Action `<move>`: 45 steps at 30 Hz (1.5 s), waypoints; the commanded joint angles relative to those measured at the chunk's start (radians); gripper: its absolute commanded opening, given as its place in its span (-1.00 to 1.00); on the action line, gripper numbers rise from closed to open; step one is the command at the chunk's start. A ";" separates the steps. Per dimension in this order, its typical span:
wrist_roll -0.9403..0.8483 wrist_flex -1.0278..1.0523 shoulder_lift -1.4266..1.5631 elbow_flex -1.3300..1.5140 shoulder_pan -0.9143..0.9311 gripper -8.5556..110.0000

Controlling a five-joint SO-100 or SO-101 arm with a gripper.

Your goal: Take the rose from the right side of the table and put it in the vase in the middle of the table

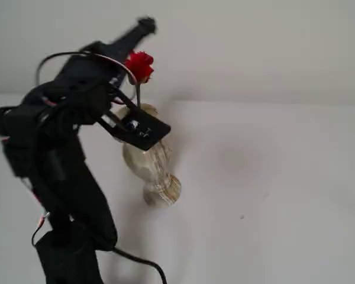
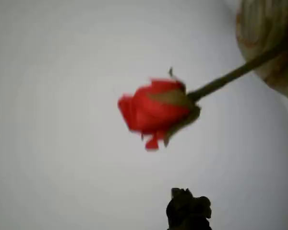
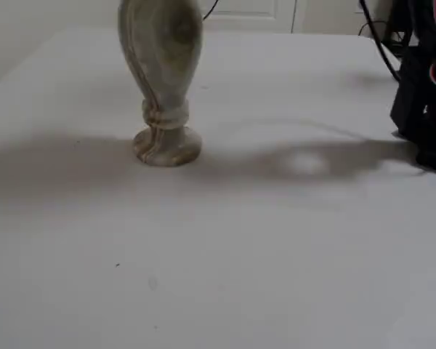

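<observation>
The rose [image 1: 139, 65] is shown standing nearly upright in the vase [image 1: 151, 160], the red bud above the flared rim and the thin stem running down into the mouth; the long axis of the flower is thus close to vertical and in line with that of the vase. In the wrist view the bud [image 2: 156, 111] is seen with the stem passing up and to the right toward the vase body [image 2: 273, 43], while a dark tip of the gripper [image 2: 188, 211] lies below the bud, apart from it. Whether the jaws are parted or closed cannot be told; nothing is seen held between them. In a fixed view the vase [image 3: 160, 65] is shown upright on the white table [image 3: 276, 240], its rim cut off by the frame. Placement is judged essentially done, so that a clear withdrawal, away from bud and stem, is what remains.
</observation>
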 commanded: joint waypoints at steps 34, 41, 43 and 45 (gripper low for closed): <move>-0.784 -0.133 1.727 1.770 0.003 -0.86; -0.784 -0.264 2.052 2.292 0.046 -0.86; -0.790 -0.291 2.141 2.431 0.049 -0.86; -0.776 -0.287 2.143 2.507 0.060 -0.86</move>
